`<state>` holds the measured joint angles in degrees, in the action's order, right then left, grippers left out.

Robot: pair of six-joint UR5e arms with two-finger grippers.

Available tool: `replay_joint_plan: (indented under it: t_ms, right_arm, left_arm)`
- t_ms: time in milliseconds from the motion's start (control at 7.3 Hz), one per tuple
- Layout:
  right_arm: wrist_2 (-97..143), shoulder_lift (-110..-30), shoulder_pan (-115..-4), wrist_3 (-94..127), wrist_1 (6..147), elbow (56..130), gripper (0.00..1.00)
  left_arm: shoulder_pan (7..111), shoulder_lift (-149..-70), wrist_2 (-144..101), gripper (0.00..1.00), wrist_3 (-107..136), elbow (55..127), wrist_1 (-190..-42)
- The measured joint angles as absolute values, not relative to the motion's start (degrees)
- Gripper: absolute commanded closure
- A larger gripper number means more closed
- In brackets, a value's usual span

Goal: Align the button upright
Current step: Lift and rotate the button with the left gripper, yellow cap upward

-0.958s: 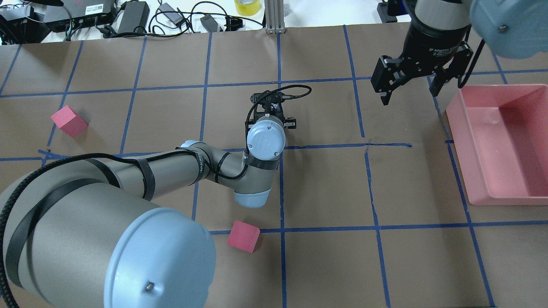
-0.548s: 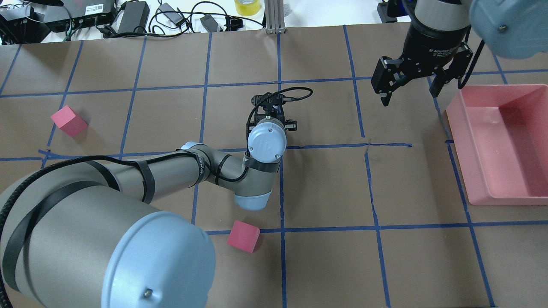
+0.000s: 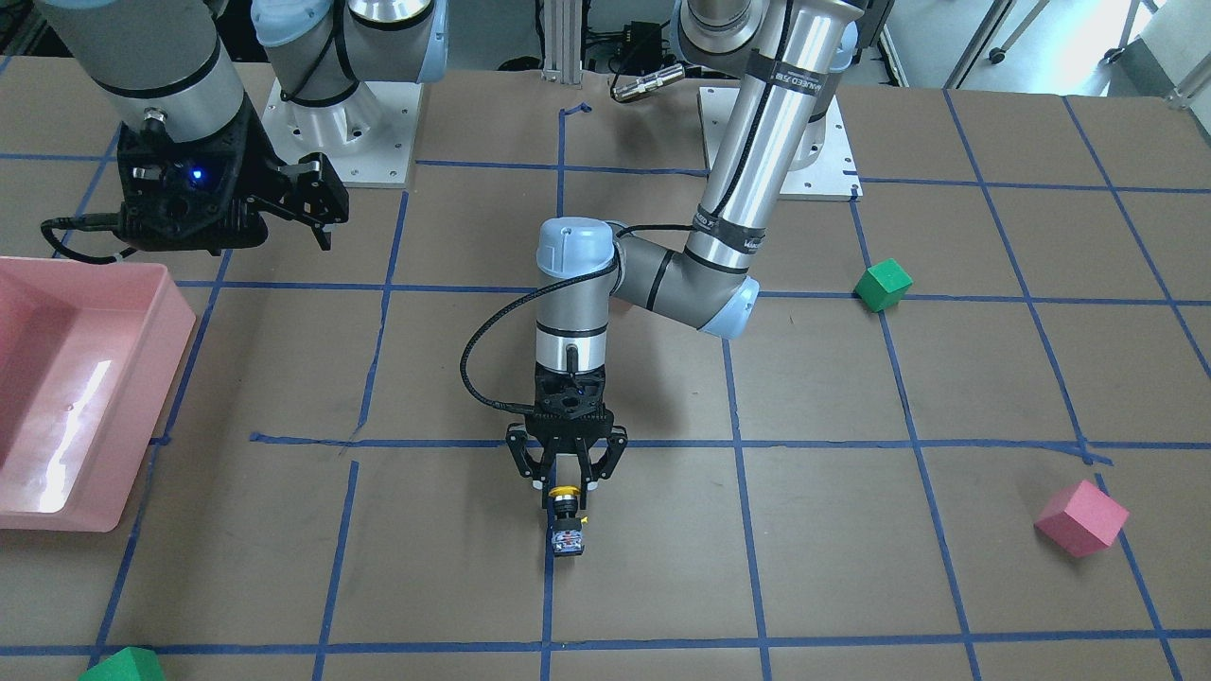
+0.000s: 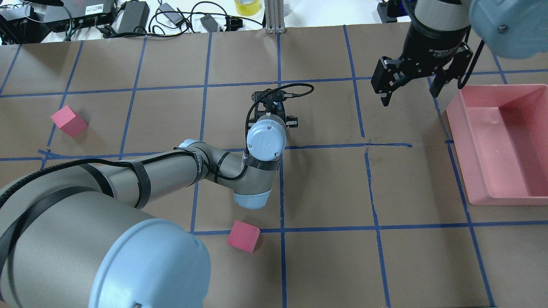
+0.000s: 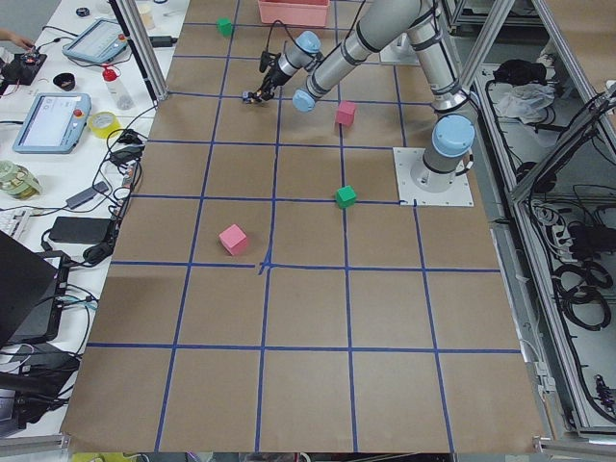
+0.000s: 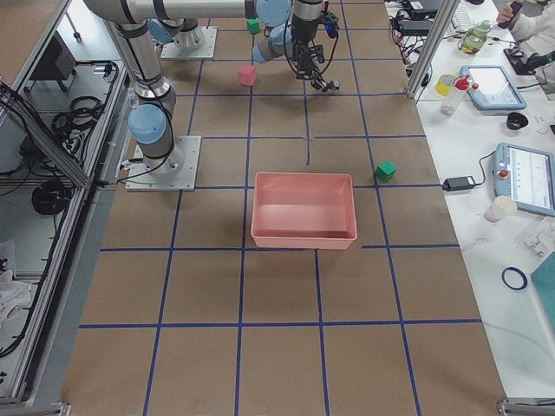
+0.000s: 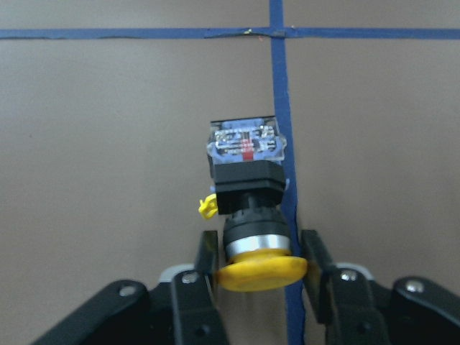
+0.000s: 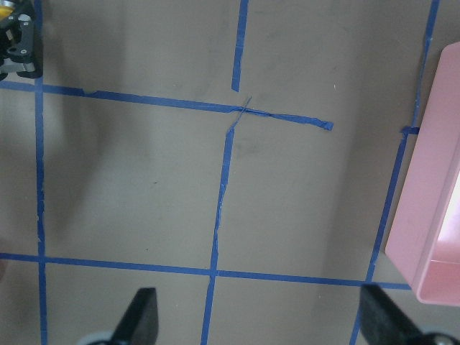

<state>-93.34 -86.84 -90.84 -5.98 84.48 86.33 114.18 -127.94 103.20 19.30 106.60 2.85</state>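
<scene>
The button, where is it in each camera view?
Front-facing: button lower centre.
Overhead: hidden under the left arm.
Exterior left: tiny, top.
Exterior right: tiny, top.
Left wrist: centre.
Right wrist: top-left corner.
Shared landmark: the blue tape line beside it.

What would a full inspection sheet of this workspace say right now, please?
Surface: brown paper table with a blue tape grid.
Job's things: yellow-capped push-button switch with black body lies on its side, not upright.
Clutter: two pink foam cubes, two green foam cubes, pink plastic bin.
Grippers: left gripper closed on the switch's cap; right gripper open, holding nothing.
Cables: black cable loops off the left wrist.
Surroundings: black power bricks with cords and a yellow tape roll beyond the table's edge.
</scene>
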Motion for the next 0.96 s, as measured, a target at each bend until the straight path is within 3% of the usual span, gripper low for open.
replay_joint_plan:
  t_ms: [274, 958]
  right_arm:
    - [-93.4, -86.8, -90.9, -6.0, 84.5, 86.3, 0.00]
    - [-95.0, -86.8, -90.8, -6.0, 84.5, 86.4, 0.00]
  left_arm:
    - [113.1, -124.2, 100.0, 0.83, 18.9, 104.5, -5.6]
    - [108.3, -115.4, 87.7, 0.81, 28.7, 95.2, -43.6]
